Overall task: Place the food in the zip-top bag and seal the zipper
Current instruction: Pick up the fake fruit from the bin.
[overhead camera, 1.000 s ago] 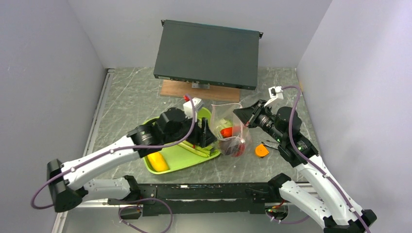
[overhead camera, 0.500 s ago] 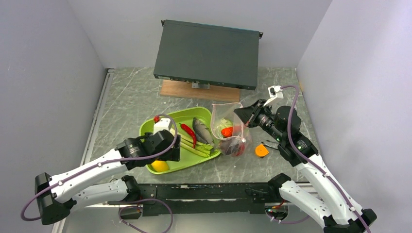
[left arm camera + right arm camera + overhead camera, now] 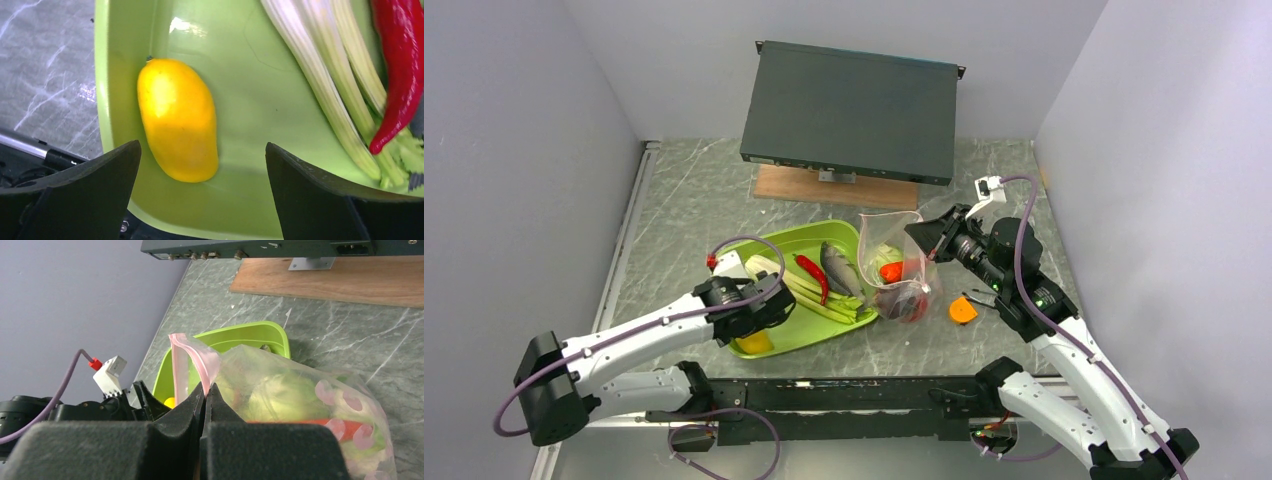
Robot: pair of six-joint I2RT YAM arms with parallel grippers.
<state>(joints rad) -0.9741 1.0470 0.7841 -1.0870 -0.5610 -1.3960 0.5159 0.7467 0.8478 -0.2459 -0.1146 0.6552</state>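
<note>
While my left gripper [image 3: 202, 146] hangs spread over the yellow toy fruit [image 3: 177, 120] in the lime-green plastic tray [image 3: 250, 90], my right gripper [image 3: 205, 388] pinches the rim of the clear plastic bag [image 3: 280, 385]. That bag stands just beside the tray.

Grey marble tbl [image 3: 686, 205] — lilac walls [image 3: 519, 140]

I see a lab test cell: bare grey walls [image 3: 524, 150], marbled bench [image 3: 689, 205], black rack unit [image 3: 849, 110] on a wooden board [image 3: 782, 186].
</note>
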